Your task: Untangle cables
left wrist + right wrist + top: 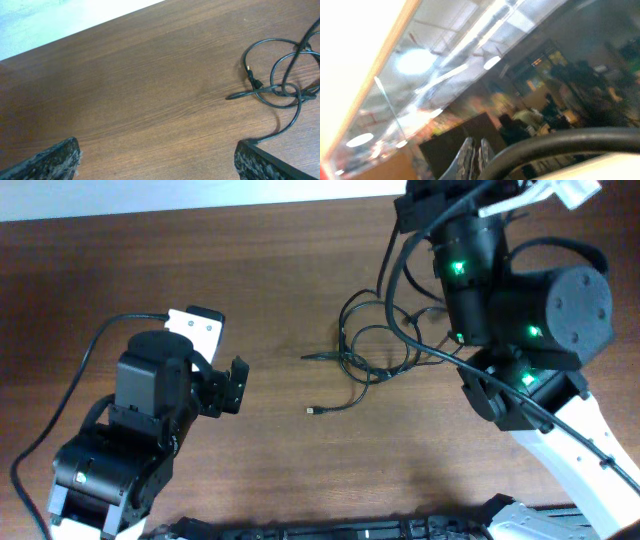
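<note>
Lying on the table (150,270) right of centre, the cables (375,350) form a loose tangle of loops, longest left to right. One plug end (312,412) trails near-left. The left gripper (157,165) stands wide apart, empty, well left of the cables. The right gripper (475,159) is closed on a cable, holding it up, and aimed upward.

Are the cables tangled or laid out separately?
Tangled: the cables lie in overlapping loops that cross one another.

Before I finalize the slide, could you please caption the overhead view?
Tangled black cables lie looped on the wooden table, the left fingers open and clear of them.
</note>
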### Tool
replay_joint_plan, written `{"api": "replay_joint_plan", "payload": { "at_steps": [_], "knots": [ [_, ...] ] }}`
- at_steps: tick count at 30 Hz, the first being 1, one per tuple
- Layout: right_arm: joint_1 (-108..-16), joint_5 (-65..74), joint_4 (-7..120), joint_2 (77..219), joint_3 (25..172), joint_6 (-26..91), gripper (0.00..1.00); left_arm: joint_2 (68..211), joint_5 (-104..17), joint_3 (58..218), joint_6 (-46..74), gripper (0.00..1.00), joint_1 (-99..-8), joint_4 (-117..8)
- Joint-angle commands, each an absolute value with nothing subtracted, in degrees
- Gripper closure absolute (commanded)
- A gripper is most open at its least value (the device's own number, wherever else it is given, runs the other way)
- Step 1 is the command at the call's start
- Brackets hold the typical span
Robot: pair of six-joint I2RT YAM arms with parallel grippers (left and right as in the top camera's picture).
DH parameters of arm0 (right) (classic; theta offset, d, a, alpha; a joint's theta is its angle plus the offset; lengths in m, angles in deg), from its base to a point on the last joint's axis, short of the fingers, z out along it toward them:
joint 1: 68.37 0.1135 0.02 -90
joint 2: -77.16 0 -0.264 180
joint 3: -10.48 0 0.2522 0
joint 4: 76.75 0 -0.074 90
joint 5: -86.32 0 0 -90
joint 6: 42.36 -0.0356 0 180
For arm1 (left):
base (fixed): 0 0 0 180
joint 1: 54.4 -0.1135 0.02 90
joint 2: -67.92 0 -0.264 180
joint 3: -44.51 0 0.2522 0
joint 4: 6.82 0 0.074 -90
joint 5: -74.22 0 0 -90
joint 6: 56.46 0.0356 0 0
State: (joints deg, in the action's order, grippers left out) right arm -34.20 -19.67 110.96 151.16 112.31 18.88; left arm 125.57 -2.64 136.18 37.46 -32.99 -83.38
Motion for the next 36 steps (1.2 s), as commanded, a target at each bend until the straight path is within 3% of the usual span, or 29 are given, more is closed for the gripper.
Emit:
{"api": "replay_joint_plan", "payload": {
  "at_steps": [1, 5, 8, 13, 21, 24, 27, 31, 33, 36],
  "knots": [
    [-33.7, -17.6, 120.0, 150.6, 113.0, 18.6, 0.96, 125.6, -2.0, 137.2, 38.4, 0.01, -33.2, -83.3],
    [-33.7, -17.8, 133.8, 150.7, 113.0, 6.2, 0.96, 125.6, -2.0, 137.2, 38.4, 0.01, -33.2, -83.3],
    [-33.7, -17.1, 134.1, 152.7, 113.0, -2.3, 0.96, 125.6, -2.0, 137.2, 38.4, 0.01, -33.2, -83.3],
    [-31.0, -14.6, 133.9, 161.0, 113.0, -8.6, 0.96, 125.6, -2.0, 137.2, 38.4, 0.01, -33.2, -83.3],
    [-25.3, -16.3, 135.0, 164.3, 113.0, -8.7, 0.96, 125.6, -2.0, 137.2, 38.4, 0.01, -33.2, -83.3],
    [-25.4, -19.8, 143.7, 163.9, 113.1, -0.5, 0.96, 125.6, -2.0, 137.2, 38.4, 0.01, -33.2, -83.3],
    [-25.4, -29.1, 144.4, 163.3, 116.2, 21.5, 0.96, 125.6, -2.0, 137.2, 38.3, 0.01, -33.2, -83.3],
    [-25.4, -43.9, 144.4, 163.3, 125.4, 59.9, 0.96, 125.6, -2.0, 137.2, 38.4, 0.01, -33.2, -83.3],
    [-29.5, -48.2, 144.4, 163.3, 128.7, 74.4, 0.96, 125.6, -2.0, 137.2, 38.4, 0.01, -33.2, -83.3],
    [-40.4, -55.9, 138.1, 163.4, 128.7, 80.2, 0.96, 125.6, -2.0, 137.2, 38.4, 0.01, -33.2, -83.3]
  ]
}}
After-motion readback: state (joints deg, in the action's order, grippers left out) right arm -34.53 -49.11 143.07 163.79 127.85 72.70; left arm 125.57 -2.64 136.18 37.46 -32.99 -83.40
